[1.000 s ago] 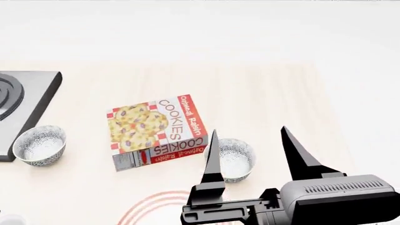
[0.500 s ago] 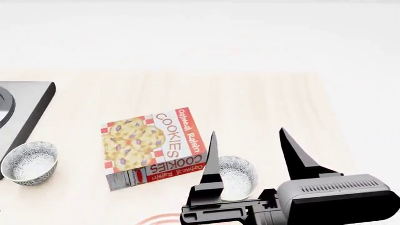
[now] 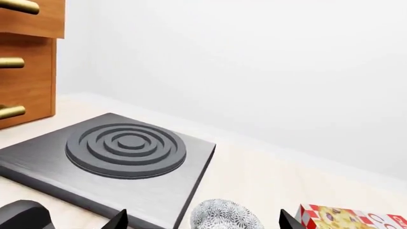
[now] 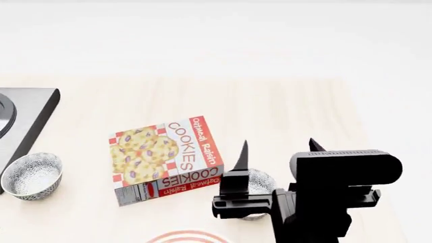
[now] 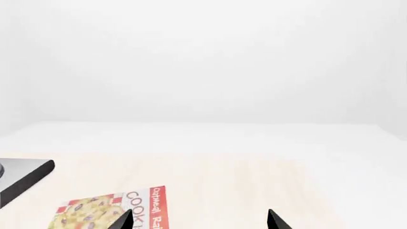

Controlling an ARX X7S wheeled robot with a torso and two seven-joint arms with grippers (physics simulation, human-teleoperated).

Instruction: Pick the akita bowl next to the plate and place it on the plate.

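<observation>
We are tilting the right end effector (image 4: pixel 276 154) downward: half a second ago its 2 black fingers were reaching out flat over the bench (image 4: pixel 270 106), and now the wrist housing is rising up in front of them, so only 2 short tips are showing in the head view. The fingers are spread wide and holding nothing.

The small round akita bowl with the dense grey-black-and-white pattern (image 4: pixel 260 183) is sitting right of the red-and-white oatmeal raisin cookie box (image 4: pixel 165 158), directly under our wrist, and it is now mostly hidden behind the end effector. The large white plate with red concentric rings (image 4: pixel 189 237) is just peeking in at the near edge, a little to the left of that bowl. A 2nd identical-looking patterned bowl (image 4: pixel 31 175) is resting at the far left beside the grey burner slab (image 4: pixel 24 119), well apart from the plate.

We are judging this as the turn into a top-down approach on the bowl beside the plate.

The left end effector (image 3: pixel 203 220) is showing 2 spread tips, with nothing between them.
</observation>
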